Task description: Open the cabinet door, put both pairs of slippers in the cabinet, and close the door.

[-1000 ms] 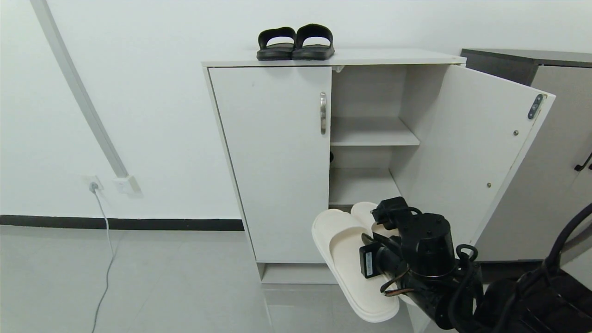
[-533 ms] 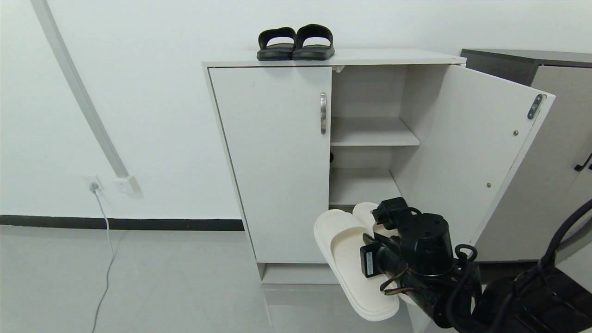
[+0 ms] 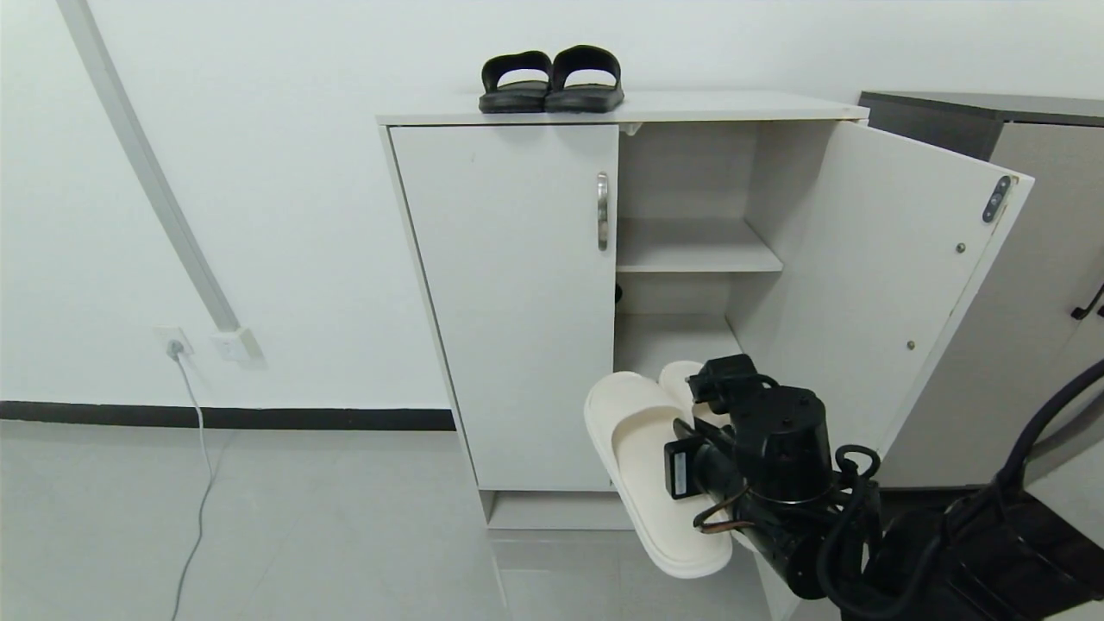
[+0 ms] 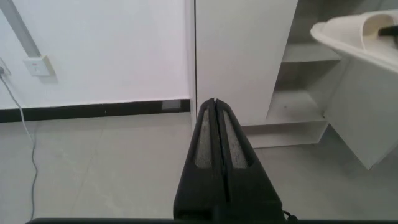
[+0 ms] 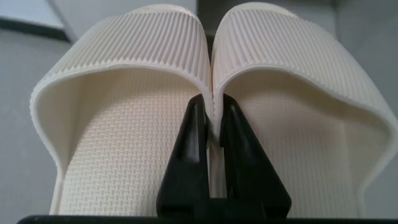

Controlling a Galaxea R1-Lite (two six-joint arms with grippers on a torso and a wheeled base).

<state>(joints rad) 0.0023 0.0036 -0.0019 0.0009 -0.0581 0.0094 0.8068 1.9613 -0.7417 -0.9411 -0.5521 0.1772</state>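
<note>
The right arm [image 3: 776, 483] hides much of one of the cream slippers [image 3: 642, 466], ribbed and tilted just before the cabinet's [image 3: 509, 302] open half, their straps' inner edges pinched by the right gripper [image 5: 214, 106]. The black slippers [image 3: 552, 79] sit atop the cabinet; the left gripper [image 4: 215, 109] is pressed together.

cream slippers [image 5: 124, 155]: off-white, ribbed straps, herringbone-textured footbeds
black slippers [image 3: 552, 79]: plain black
cabinet [image 3: 509, 302]: white, silver handle [image 3: 602, 211]
right gripper [image 5: 213, 107]: black
left gripper [image 4: 214, 107]: black, grey pads [image 4: 204, 140]
floor [image 3: 259, 517]: light grey
wall [image 3: 276, 172]: white, black baseboard [image 3: 224, 417]
side cabinet [image 3: 1035, 302]: grey, dark top
socket cable [image 3: 200, 483]: light grey
</note>
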